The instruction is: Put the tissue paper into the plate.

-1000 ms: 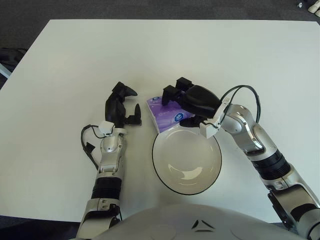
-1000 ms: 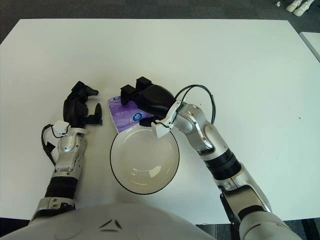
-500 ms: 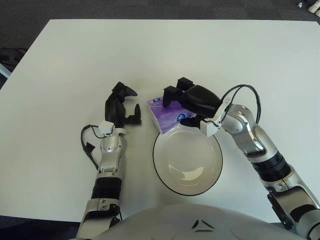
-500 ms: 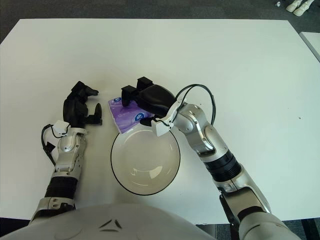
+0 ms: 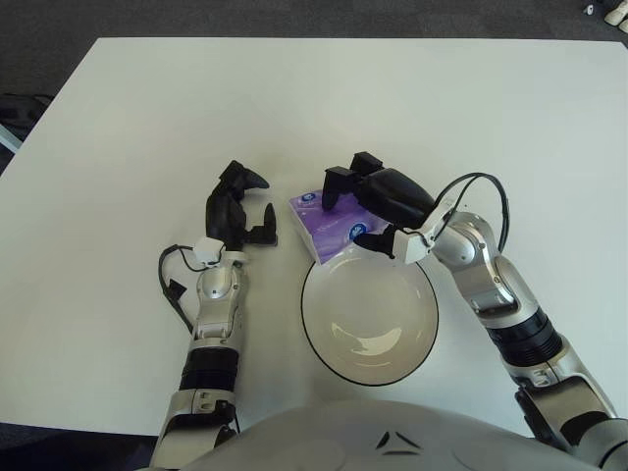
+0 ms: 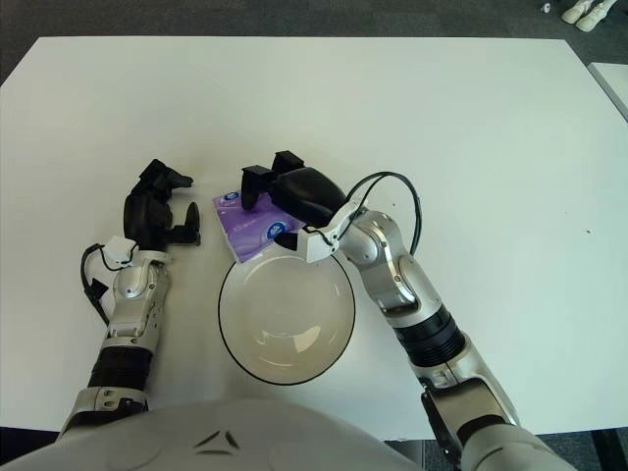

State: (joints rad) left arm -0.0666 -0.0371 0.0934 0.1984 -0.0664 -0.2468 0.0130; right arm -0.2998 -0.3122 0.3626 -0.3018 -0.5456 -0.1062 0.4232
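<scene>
Left eye view: white table [image 5: 471,108], white plate [image 5: 369,316] with dark rim near the front edge. Purple tissue pack [image 5: 332,222] lies on the table at the plate's far-left rim, one corner overlapping the rim, not inside. Right hand [image 5: 378,196] sits over the pack, fingers [image 5: 334,186] spread above its far side, thumb at the near side; firm grasp cannot be told. Left hand [image 5: 235,208], left of the pack, loosely curled, holds nothing.

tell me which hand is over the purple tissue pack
The right hand: its fingers straddle the purple tissue pack at the plate's far rim. The left hand shows apart, to the pack's left.
</scene>
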